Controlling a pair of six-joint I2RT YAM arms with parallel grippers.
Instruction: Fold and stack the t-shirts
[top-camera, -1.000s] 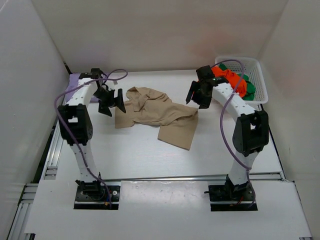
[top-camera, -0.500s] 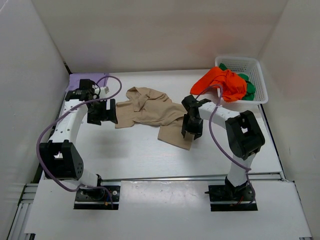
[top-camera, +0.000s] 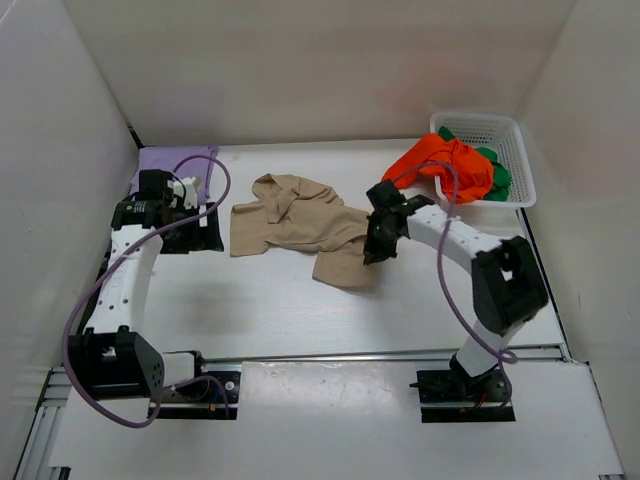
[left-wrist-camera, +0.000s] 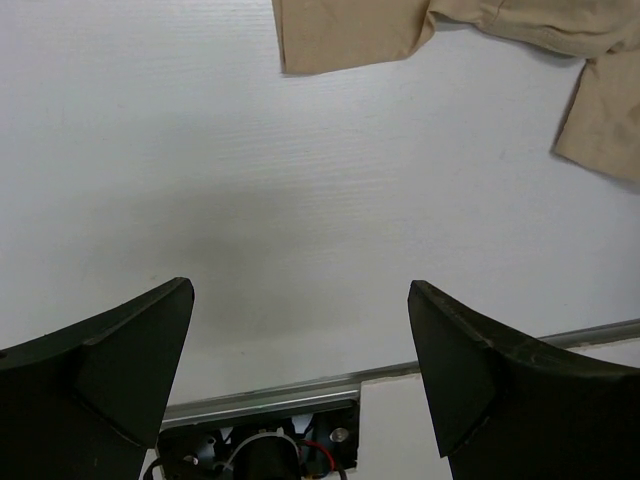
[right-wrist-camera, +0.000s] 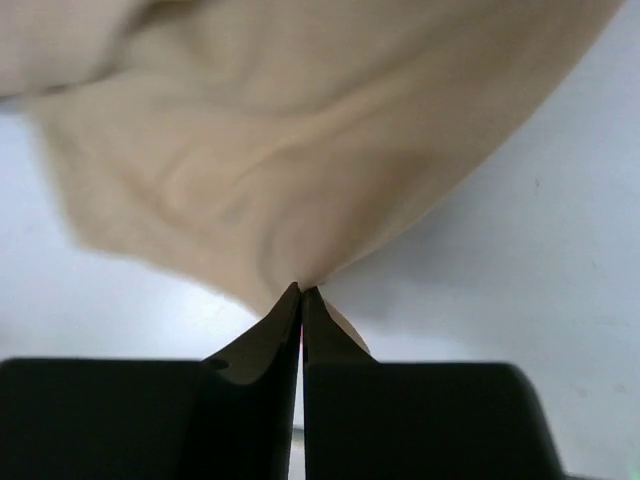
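A crumpled beige t-shirt (top-camera: 295, 225) lies in the middle of the table. My right gripper (top-camera: 374, 248) is shut on its right-hand edge; in the right wrist view the jaws (right-wrist-camera: 301, 292) pinch a fold of the beige cloth (right-wrist-camera: 300, 150). My left gripper (top-camera: 205, 235) hangs open over bare table left of the shirt, nothing between its fingers (left-wrist-camera: 110, 370); the beige shirt (left-wrist-camera: 350, 30) sits at the top of that view. A purple t-shirt (top-camera: 165, 165) lies at the back left. An orange-red t-shirt (top-camera: 445, 165) drapes over the basket's edge, next to a green one (top-camera: 497, 175).
The white mesh basket (top-camera: 505, 130) stands at the back right corner. White walls close in the table on three sides. A metal rail (left-wrist-camera: 300, 385) runs along the near edge by the arm bases.
My right gripper came down from the basket to the beige shirt's right edge and shut on it. The orange-red shirt now hangs partly out of the basket. My left arm drew back to the left.
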